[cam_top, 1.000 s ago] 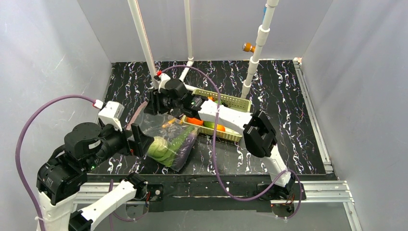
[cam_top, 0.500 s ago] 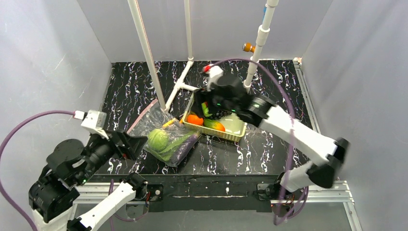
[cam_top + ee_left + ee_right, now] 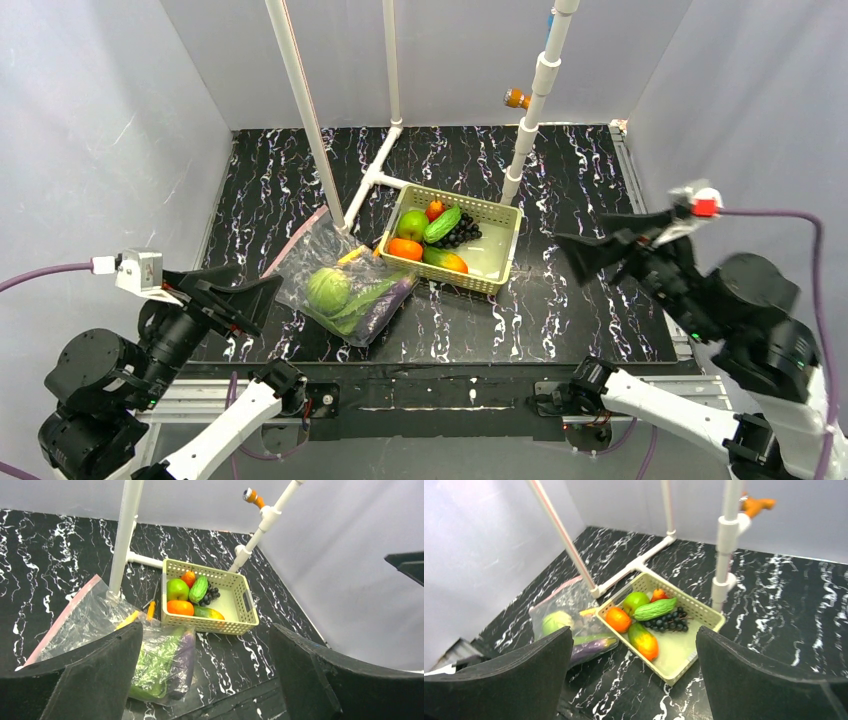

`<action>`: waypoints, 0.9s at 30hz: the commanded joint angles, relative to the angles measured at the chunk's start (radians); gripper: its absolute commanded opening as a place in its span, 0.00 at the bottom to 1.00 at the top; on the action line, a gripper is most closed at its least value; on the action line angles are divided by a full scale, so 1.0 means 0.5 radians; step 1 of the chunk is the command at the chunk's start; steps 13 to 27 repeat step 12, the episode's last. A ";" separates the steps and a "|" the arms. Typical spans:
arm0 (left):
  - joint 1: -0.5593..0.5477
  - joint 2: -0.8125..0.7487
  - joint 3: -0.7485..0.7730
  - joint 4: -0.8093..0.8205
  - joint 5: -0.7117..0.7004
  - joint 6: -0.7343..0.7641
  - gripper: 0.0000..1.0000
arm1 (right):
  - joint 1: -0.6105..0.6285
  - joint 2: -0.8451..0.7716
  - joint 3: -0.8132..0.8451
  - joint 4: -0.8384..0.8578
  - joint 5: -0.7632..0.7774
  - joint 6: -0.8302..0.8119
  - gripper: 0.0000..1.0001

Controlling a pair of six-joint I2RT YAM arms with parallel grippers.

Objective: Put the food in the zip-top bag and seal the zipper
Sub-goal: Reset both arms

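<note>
The clear zip-top bag [image 3: 318, 268] lies flat on the black marbled table, left of the basket. Inside it are the pale-green cabbage [image 3: 327, 290], the green leaves [image 3: 363, 298] and the purple eggplant [image 3: 388, 303]. Its pinkish zipper [image 3: 292, 240] runs along the far-left edge; I cannot tell whether it is closed. My left gripper [image 3: 230, 292] hangs open at the near left, clear of the bag [image 3: 90, 615]. My right gripper [image 3: 610, 245] is open at the far right, away from everything. The right wrist view shows the cabbage [image 3: 553, 621] and eggplant [image 3: 591, 647] beyond its wide jaws.
A pale yellow-green slotted basket [image 3: 497, 215] sits mid-table with an apple, oranges, a cucumber, grapes and a mango-like fruit. White pipes [image 3: 300, 110] rise beside the bag, and another pipe [image 3: 530, 130] with an orange fitting [image 3: 516, 98] stands behind the basket.
My right arm swung from over the bag and basket out to the far right, and its jaws opened. My left arm rose a little at the near left. The bag stayed on the table.
</note>
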 commanded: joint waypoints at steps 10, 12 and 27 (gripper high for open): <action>0.000 0.046 -0.046 0.110 -0.071 -0.069 0.97 | 0.003 -0.194 0.129 -0.341 0.277 0.228 0.98; 0.001 0.054 -0.059 0.118 -0.049 -0.083 0.97 | 0.003 -0.182 0.172 -0.409 0.259 0.250 0.98; 0.001 0.054 -0.059 0.118 -0.049 -0.083 0.97 | 0.003 -0.182 0.172 -0.409 0.259 0.250 0.98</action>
